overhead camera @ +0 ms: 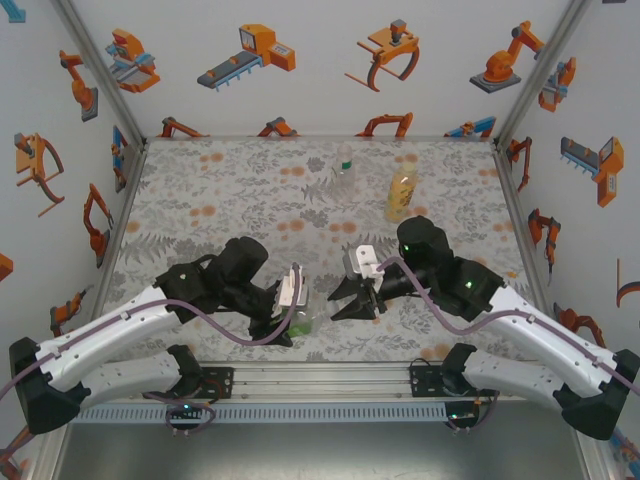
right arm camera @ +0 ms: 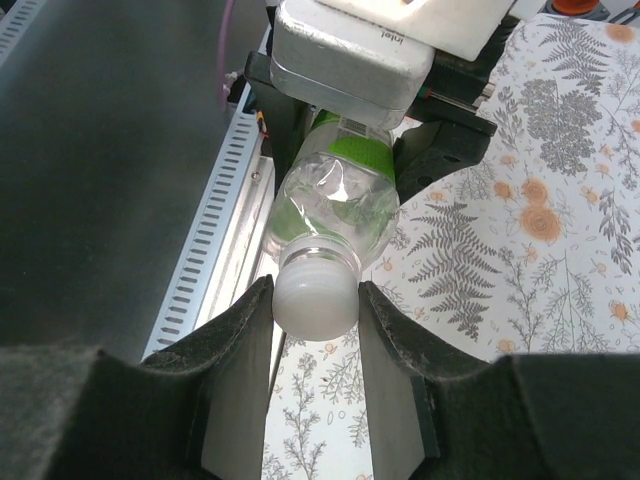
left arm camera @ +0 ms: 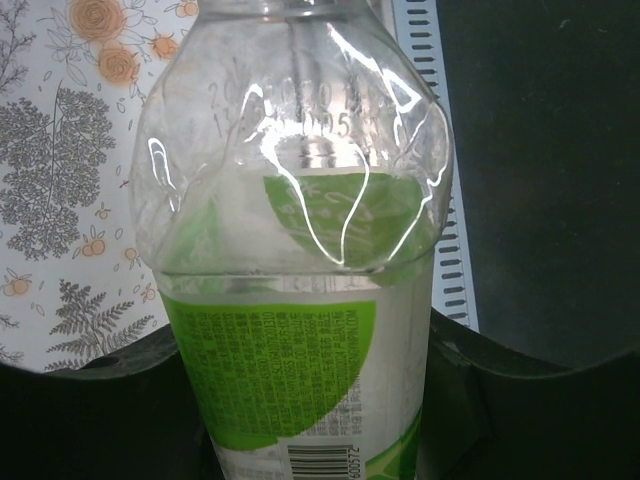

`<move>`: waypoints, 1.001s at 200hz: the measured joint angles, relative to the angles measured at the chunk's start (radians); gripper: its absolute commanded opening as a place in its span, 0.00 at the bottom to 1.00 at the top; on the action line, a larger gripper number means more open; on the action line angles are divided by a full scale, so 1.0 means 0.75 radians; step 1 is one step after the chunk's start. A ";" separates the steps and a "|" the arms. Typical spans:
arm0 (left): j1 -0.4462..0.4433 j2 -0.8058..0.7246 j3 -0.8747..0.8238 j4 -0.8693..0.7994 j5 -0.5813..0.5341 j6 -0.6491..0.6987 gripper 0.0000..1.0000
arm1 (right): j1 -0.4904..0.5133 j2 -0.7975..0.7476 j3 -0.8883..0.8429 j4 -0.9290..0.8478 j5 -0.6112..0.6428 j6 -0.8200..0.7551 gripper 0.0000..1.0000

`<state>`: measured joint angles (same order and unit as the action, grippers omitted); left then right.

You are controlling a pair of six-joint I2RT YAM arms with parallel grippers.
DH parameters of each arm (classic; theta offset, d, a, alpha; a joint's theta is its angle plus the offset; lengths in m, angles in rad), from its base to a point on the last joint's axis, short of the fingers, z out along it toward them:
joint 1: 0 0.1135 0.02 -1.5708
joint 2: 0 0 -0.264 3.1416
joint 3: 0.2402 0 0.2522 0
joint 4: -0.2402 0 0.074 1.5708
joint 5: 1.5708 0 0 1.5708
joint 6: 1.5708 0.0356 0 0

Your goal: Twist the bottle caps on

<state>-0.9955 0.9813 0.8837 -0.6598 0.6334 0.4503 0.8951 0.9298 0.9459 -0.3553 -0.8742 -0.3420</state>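
My left gripper (overhead camera: 290, 318) is shut on the body of a clear bottle with a green label (left arm camera: 300, 300). The bottle is held tilted over the table's near edge, its neck pointing towards the right arm. In the left wrist view the dark fingers (left arm camera: 90, 400) press against both sides of the label. A whitish bottle cap (right arm camera: 315, 295) sits on the bottle's neck. My right gripper (right arm camera: 315, 305) is shut on that cap, one finger on each side. From above, the right gripper (overhead camera: 348, 300) meets the bottle (overhead camera: 303, 320) between the two arms.
A colourless clear bottle (overhead camera: 343, 170) and an amber-yellow bottle (overhead camera: 402, 193) stand upright at the back of the floral table (overhead camera: 220, 200). A slotted metal rail (overhead camera: 330, 410) runs along the near edge. Walls close in the left, right and back sides.
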 measured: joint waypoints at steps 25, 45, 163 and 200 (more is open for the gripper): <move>0.000 0.002 0.000 -0.008 0.011 -0.001 0.00 | 0.009 0.002 0.000 -0.001 -0.003 -0.017 0.00; 0.000 0.002 0.000 -0.010 0.020 -0.001 0.00 | 0.015 0.002 0.000 -0.002 -0.007 -0.026 0.00; -0.007 0.037 0.000 0.020 0.023 -0.001 0.00 | 0.028 -0.069 -0.122 0.202 0.086 0.351 0.00; -0.007 0.028 -0.017 0.047 -0.060 -0.002 0.00 | 0.045 -0.069 -0.158 0.299 0.275 0.804 0.00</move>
<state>-1.0004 1.0023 0.8711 -0.6247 0.5888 0.4492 0.9287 0.8780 0.8276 -0.1314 -0.6682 0.2611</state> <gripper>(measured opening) 0.527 0.366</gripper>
